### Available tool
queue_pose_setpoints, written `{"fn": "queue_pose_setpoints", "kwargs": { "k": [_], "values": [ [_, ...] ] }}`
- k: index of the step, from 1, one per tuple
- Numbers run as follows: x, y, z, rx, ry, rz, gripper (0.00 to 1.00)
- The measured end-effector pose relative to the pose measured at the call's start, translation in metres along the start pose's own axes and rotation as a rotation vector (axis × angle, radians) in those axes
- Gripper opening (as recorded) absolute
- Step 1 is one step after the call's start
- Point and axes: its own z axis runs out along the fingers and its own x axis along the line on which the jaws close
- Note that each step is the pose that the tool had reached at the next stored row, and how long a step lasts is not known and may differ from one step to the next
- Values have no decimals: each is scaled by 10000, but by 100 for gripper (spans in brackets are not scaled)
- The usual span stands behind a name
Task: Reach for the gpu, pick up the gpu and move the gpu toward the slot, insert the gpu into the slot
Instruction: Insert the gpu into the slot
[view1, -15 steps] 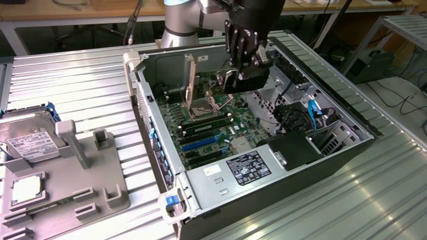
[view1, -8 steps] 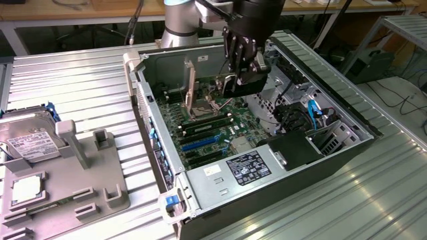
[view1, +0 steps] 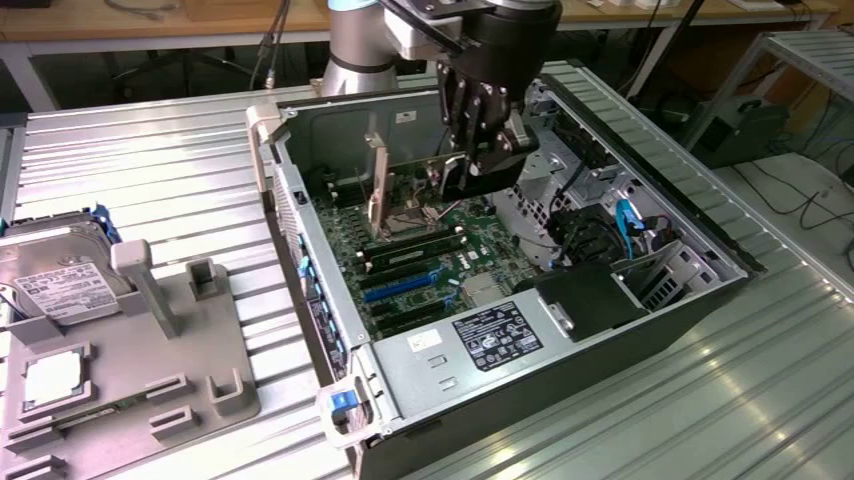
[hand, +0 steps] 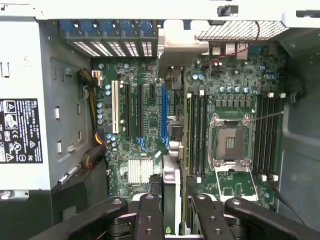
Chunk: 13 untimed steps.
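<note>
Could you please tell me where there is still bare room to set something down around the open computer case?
The ribbed metal table is bare between the open black computer case and the grey plastic fixture tray, and again at the exterior view's right of the case. Inside, it is crowded.

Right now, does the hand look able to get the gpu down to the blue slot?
Probably yes. The hand grips the gpu edge-on above the motherboard, and the slot lies bare, with no cable or card across it.
</note>
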Motion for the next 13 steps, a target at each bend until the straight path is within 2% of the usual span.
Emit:
{"fn": "queue_pose_setpoints", "kwargs": {
  "k": [4, 13],
  "values": [
    [0, 49, 29, -62, 4, 1, 27],
    [2, 89, 204, -67, 3, -20, 27]
  ]
}}
